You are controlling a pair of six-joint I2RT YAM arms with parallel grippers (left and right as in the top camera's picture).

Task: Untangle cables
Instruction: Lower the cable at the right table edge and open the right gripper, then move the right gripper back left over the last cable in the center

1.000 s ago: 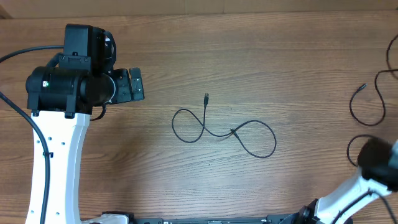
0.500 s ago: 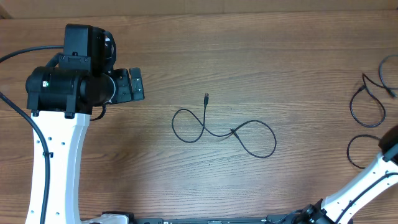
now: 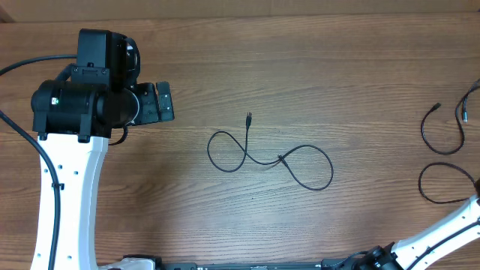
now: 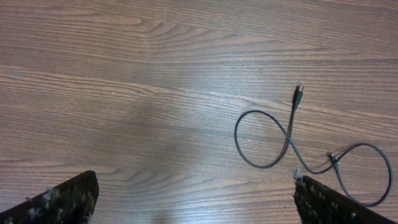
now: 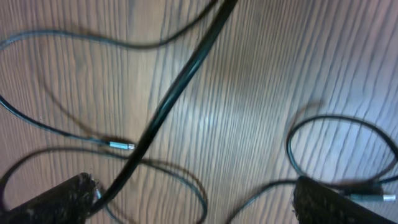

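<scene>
Two arms share this wooden table (image 3: 315,52), and the untangling looks well along. By my reading I am between grabs and choosing the next cord.

My left claw (image 4: 199,202) hangs spread wide over bare wood with nothing in it. The middle cord (image 3: 247,155) lies to its right, well apart, in a loose figure-eight that crosses itself once, with its plug (image 3: 249,118) on the far side.

My right claw (image 5: 196,202) is also spread wide and holds nothing. It hovers low over the right-hand cords (image 3: 424,135) at the table's right edge. There the thin strands run under me and cross each other, and one silver tip (image 5: 121,145) lies just left of my centre. A thicker black lead (image 5: 174,93) slants across that view. I take it for a loose cord that this claw has just let go.

Next, I judge, my right claw should pinch one thin strand near its tip and draw it left, clear of the others.
</scene>
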